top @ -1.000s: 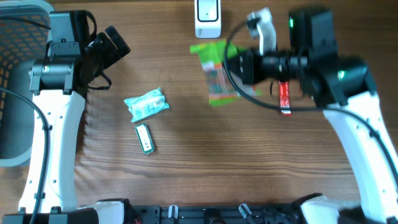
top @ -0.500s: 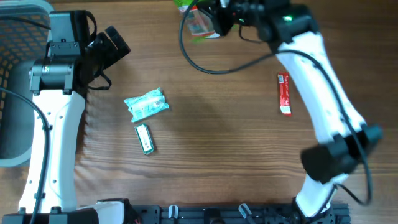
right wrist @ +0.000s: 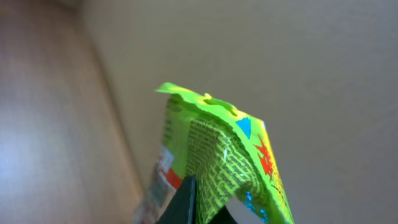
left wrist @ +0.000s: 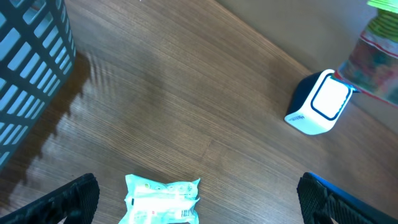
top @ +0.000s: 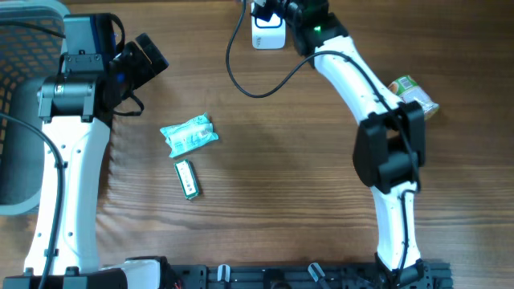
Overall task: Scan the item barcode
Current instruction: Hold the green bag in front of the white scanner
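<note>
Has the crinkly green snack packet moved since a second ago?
Yes. The green packet was on the near side of the white scanner box; now the right pincer holds it beyond that box.

In the overhead view the widest bare wood spans the centre and lower middle of the frame, between the left arm (top: 76,160) on the left and the right arm (top: 387,156), which runs from the bottom edge to the top centre and walls off the right part. Only the teal packet (top: 189,134) and the small green stick (top: 186,178) just below it lie in that stretch, left of centre, while the basket (top: 18,88) closes the left edge. At top centre the scanner (top: 269,32), a looping black cable (top: 230,68) and the green packet (left wrist: 380,59) beyond it crowd the approach.
</note>
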Robot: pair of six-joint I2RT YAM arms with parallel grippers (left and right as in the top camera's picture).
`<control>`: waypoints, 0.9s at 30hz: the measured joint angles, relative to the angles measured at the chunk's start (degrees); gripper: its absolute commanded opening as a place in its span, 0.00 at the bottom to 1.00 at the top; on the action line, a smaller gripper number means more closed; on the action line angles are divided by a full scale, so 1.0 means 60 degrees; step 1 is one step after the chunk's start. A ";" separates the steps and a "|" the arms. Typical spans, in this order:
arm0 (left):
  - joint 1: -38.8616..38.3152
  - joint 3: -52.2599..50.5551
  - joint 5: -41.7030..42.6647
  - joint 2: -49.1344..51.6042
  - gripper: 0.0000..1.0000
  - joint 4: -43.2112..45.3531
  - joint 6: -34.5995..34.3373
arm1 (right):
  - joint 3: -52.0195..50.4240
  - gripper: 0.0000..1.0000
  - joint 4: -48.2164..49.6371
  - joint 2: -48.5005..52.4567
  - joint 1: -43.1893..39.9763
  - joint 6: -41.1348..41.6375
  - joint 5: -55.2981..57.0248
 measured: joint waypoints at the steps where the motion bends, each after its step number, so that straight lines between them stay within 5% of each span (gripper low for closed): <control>1: 0.0000 0.0000 0.0000 0.0000 1.00 0.0000 -0.0004 | 0.0000 0.04 0.0459 0.0208 0.0000 -0.0022 0.0091; 8: 0.0000 0.0000 0.0000 0.0000 1.00 0.0004 0.0000 | 0.0000 0.04 0.2667 0.1490 -0.0033 -0.0051 0.0495; 16: 0.0000 0.0000 0.0000 0.0000 1.00 0.0004 -0.0004 | -0.0004 0.04 0.3359 0.2353 -0.0317 0.0415 0.0535; 27: 0.0000 0.0000 0.0000 0.0000 1.00 0.0004 -0.0004 | 0.0007 0.05 0.5282 0.2390 -0.0776 0.2200 0.0663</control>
